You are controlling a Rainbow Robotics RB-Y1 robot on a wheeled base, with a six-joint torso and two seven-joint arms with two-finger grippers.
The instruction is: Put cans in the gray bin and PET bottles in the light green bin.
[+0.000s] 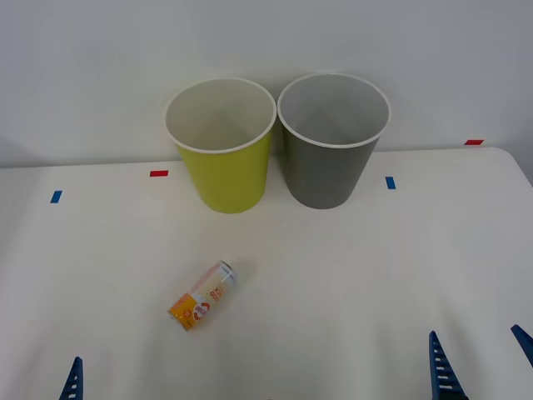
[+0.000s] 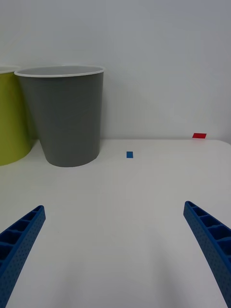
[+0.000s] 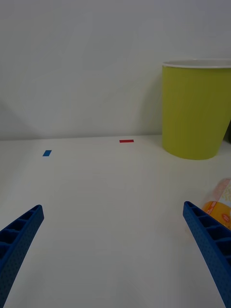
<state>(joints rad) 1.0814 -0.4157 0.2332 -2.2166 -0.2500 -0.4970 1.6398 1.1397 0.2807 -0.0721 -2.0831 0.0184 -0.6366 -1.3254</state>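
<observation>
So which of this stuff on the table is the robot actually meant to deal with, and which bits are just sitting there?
Part of the job:
- can, lying on its side
- gray bin, where cans go
- light green bin, for PET bottles
- left gripper and right gripper, both open, well above the table

Just lying about:
- blue tape marks
- red tape marks

wall [image 1: 100, 67]: plain white | table [image 1: 350, 283]: white, red and blue tape marks [image 1: 158, 173]
</observation>
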